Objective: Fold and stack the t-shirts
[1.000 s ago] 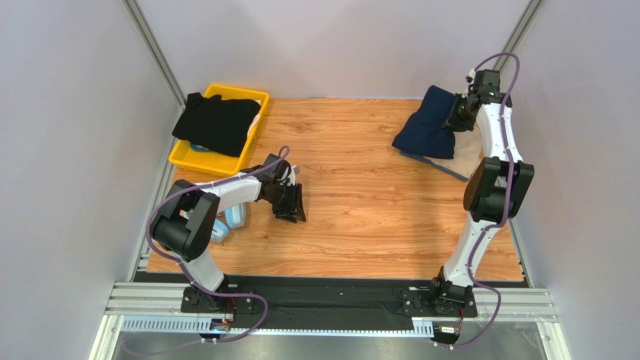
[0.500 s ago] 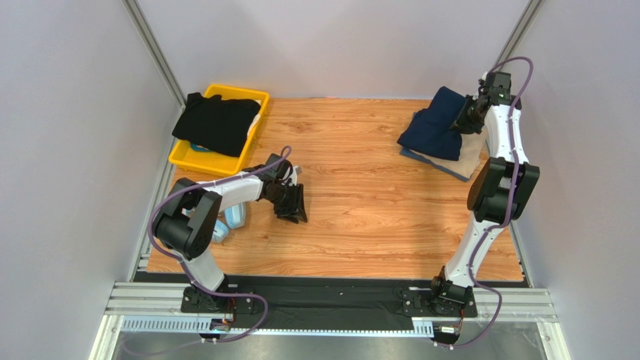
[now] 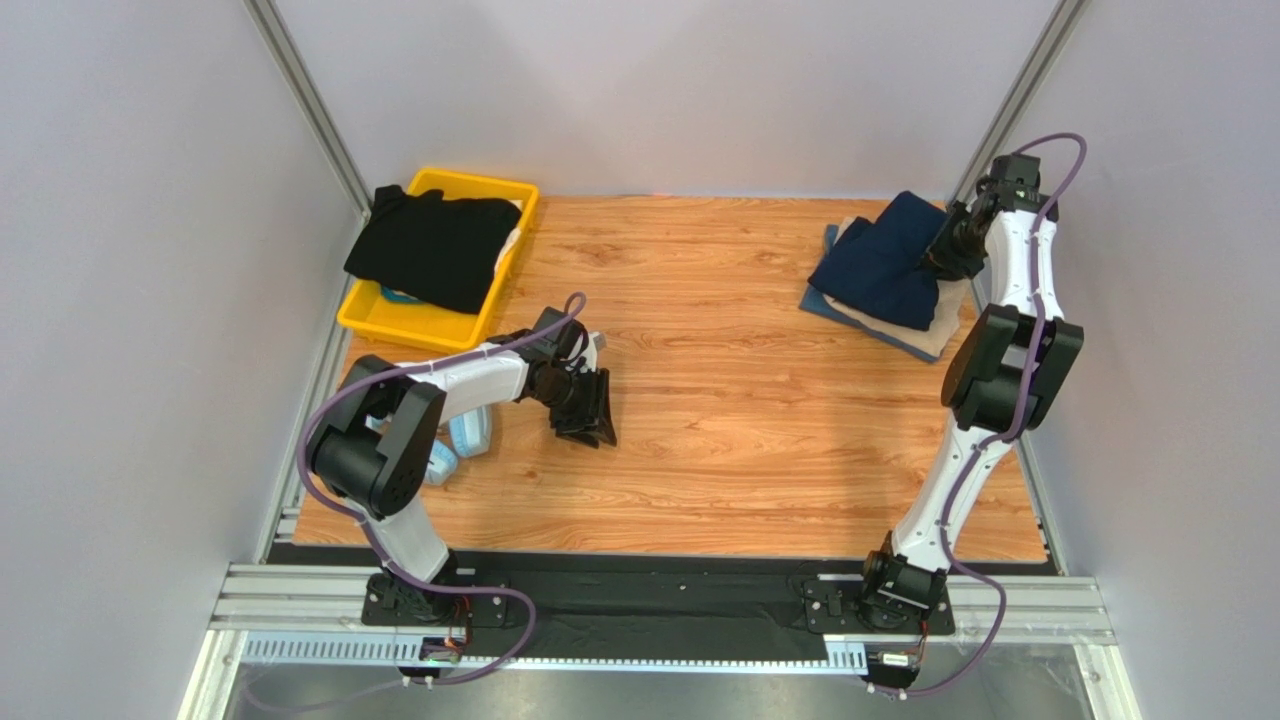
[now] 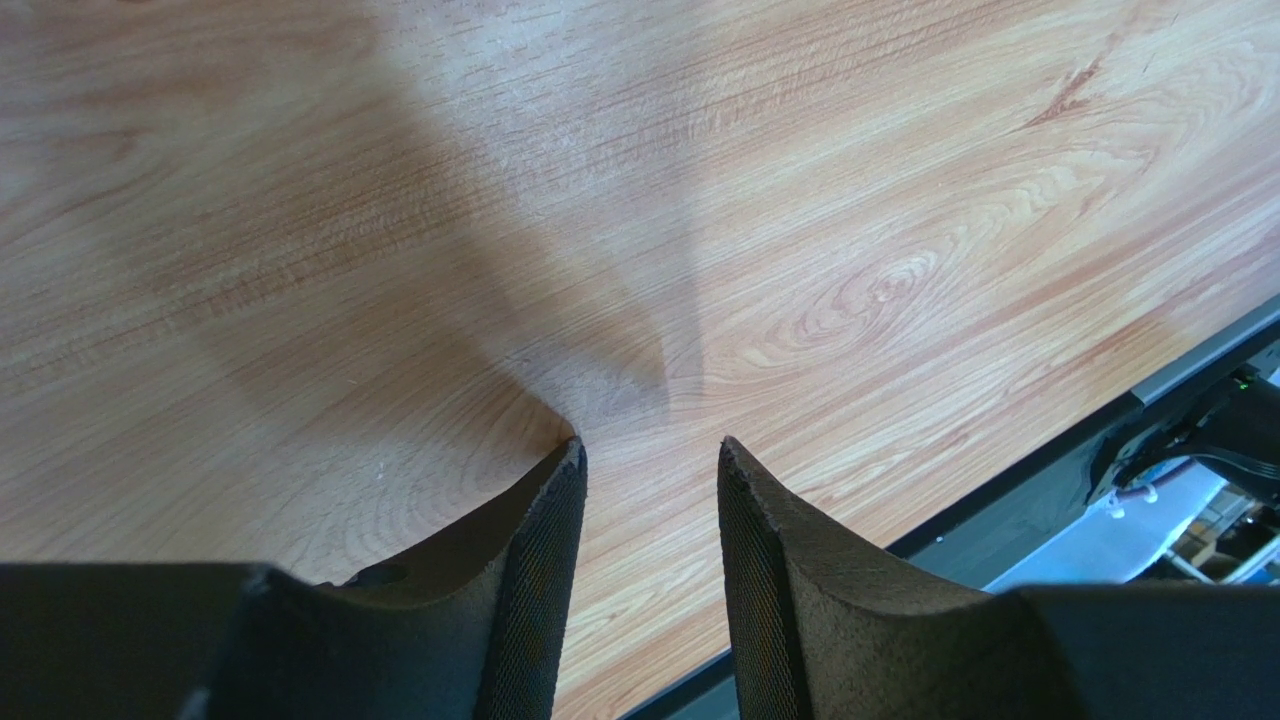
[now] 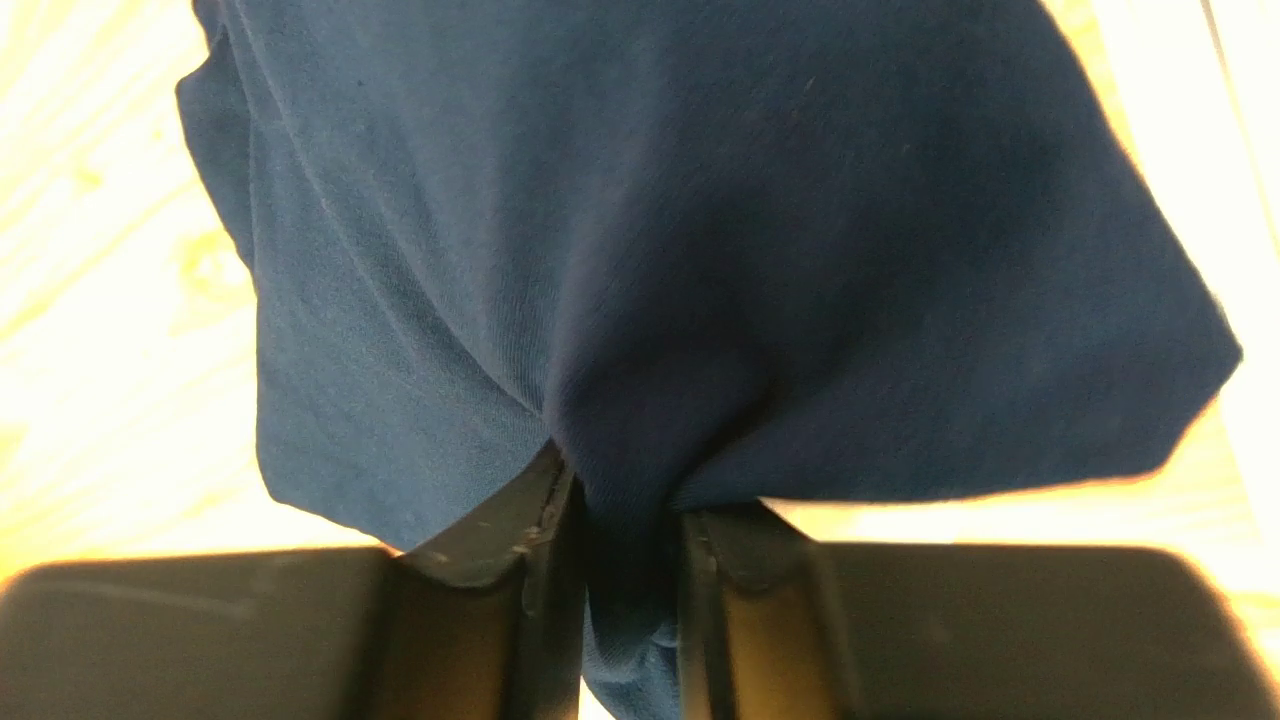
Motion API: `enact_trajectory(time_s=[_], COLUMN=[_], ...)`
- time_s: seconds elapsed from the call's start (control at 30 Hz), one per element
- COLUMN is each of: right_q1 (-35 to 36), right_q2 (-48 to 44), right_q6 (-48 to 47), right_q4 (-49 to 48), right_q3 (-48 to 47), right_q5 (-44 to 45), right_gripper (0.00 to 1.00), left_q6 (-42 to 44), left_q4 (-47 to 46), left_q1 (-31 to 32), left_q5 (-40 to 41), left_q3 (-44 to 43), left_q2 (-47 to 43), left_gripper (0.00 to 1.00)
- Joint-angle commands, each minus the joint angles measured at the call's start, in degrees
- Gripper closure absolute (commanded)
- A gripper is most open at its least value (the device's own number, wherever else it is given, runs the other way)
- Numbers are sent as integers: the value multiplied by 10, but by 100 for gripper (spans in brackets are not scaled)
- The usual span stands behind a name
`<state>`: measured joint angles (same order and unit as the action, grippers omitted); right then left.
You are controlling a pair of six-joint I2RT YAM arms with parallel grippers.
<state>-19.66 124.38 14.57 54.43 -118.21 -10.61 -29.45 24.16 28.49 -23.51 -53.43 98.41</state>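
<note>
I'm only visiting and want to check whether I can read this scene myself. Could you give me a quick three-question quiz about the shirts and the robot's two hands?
1. True or false: the left hand is gripping a shirt.
2. Pick one: the black t-shirt lies A) draped over the yellow bin, B) on the floor, C) on a chair.
3. Fill in: the right hand pinches the ___ t-shirt, which lies on top of the tan t-shirt.

Key
1. False: it is open and empty.
2. A.
3. The navy t-shirt.
</note>
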Motion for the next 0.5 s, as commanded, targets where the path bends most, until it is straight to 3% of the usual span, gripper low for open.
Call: enact_trajectory(time_s=[0.0,0.07,0.23,0.47], right_q1=[-1,1,1,1], right_q2=[-1,-2,-28,-145], right_q6=[24,31,33,36], right_q4=[-2,-4,4,-11], right_q3=[-23,-22,-16,63], right_q5=[1,-2,23,103], right_gripper=[67,56,55,55], left_q6=[24,24,24,25], left_q4=[40,39,38,36], left_q1=[10,10,11,13], left_q5=[73,72,73,71], left_q3=[30,29,32,28], left_q2=[41,42,42,43], left_gripper=[53,53,53,53])
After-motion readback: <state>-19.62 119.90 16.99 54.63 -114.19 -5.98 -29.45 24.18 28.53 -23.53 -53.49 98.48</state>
